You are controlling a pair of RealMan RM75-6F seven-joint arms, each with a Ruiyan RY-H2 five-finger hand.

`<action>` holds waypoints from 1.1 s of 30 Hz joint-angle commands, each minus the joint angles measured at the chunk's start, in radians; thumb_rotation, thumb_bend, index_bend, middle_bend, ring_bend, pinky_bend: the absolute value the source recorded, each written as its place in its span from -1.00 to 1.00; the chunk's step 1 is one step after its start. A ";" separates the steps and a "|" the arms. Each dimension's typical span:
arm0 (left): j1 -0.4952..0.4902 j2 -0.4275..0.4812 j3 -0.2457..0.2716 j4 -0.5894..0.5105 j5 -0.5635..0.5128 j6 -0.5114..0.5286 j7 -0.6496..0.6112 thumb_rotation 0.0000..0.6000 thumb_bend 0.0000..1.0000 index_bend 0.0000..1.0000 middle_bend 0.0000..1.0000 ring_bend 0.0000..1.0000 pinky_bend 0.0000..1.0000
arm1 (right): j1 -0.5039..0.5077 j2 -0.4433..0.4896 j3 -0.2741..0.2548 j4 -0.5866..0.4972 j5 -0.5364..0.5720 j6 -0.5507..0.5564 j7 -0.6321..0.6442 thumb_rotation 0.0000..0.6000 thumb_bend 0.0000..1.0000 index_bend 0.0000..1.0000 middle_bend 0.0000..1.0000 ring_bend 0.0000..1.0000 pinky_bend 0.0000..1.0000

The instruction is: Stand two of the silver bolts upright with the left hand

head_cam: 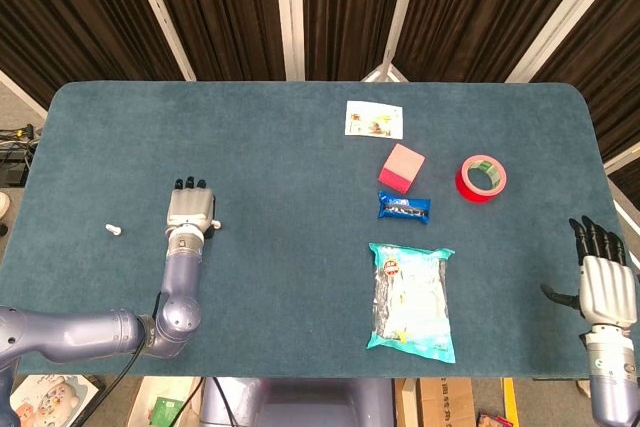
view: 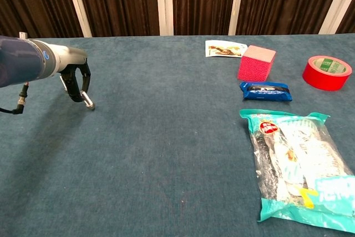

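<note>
My left hand (head_cam: 190,210) (view: 74,77) hovers low over the left part of the blue table (head_cam: 280,157) and pinches a silver bolt (view: 87,100). The bolt is tilted, and its lower end sits close to the cloth. From the head view only a small pale tip of that bolt (head_cam: 213,225) shows beside the hand. A second silver bolt (head_cam: 114,230) lies on its side further left, apart from the hand. My right hand (head_cam: 603,282) hovers at the table's right front edge with its fingers stretched out, holding nothing.
On the right half lie a picture card (head_cam: 374,119), a pink block (head_cam: 402,168), a red tape roll (head_cam: 481,178), a small dark blue packet (head_cam: 404,209) and a teal snack bag (head_cam: 411,300).
</note>
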 commanded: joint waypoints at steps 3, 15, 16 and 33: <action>-0.002 -0.004 0.007 0.009 -0.006 -0.010 -0.002 1.00 -0.11 0.12 -0.80 -1.00 -1.00 | 0.000 0.001 0.001 0.000 0.003 -0.001 0.000 1.00 -1.00 -0.84 -0.96 -1.00 -1.00; -0.002 -0.005 0.019 0.011 0.024 -0.024 -0.032 1.00 -0.15 0.05 -0.80 -1.00 -1.00 | 0.000 0.002 0.002 -0.002 0.008 -0.002 -0.004 1.00 -1.00 -0.84 -0.96 -1.00 -1.00; -0.001 -0.003 0.019 0.009 0.028 -0.025 -0.036 1.00 -0.15 0.04 -0.80 -1.00 -1.00 | 0.001 0.002 0.002 -0.001 0.009 -0.003 -0.003 1.00 -1.00 -0.84 -0.96 -1.00 -1.00; 0.155 0.134 0.095 -0.188 0.756 0.009 -0.496 1.00 -0.15 -0.21 -0.94 -1.00 -1.00 | 0.000 0.001 -0.001 -0.011 -0.004 0.008 -0.007 1.00 -1.00 -0.84 -0.96 -1.00 -1.00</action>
